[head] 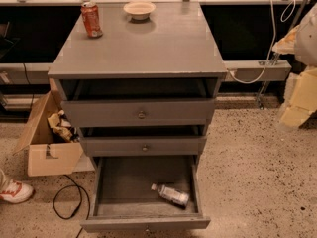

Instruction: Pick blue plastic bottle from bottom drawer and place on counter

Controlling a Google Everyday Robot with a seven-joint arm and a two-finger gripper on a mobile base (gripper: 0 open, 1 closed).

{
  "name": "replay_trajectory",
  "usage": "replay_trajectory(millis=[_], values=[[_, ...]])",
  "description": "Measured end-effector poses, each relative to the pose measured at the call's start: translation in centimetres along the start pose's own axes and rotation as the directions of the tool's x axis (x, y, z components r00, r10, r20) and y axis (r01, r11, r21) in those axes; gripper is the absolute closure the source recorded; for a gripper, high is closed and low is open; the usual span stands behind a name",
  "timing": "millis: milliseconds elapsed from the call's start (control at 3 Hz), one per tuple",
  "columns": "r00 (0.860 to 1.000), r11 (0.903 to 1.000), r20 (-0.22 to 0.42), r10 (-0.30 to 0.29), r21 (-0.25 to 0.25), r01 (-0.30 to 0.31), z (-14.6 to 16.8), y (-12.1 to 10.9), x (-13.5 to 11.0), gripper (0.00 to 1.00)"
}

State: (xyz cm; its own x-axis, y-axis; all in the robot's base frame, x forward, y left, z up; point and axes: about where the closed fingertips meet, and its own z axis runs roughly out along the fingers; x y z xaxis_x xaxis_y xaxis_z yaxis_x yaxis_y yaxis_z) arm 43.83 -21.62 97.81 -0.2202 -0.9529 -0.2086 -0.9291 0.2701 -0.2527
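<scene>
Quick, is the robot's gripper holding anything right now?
The gripper isn't shown clearly enough, so it cannot be told.
The small clear bluish plastic bottle lies alone in the open grey bottom drawer.

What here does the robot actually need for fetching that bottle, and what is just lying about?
For the job:
bottle, lying in the open bottom drawer
counter
tool, though its state cannot be told

Just lying about:
can and bowl on the counter
cardboard box, cable and shoe on the floor
</scene>
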Motion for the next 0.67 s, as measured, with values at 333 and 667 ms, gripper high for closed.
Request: replay_trajectory(millis=[333,667], values=[[1.0,1.0,0.0,0.0,0.0,0.0,0.0,0.0,0.0,0.0],[1.0,0.9999,0.023,-0.006,-0.013,0.006,0.64,0.3,-0.13,0.0]])
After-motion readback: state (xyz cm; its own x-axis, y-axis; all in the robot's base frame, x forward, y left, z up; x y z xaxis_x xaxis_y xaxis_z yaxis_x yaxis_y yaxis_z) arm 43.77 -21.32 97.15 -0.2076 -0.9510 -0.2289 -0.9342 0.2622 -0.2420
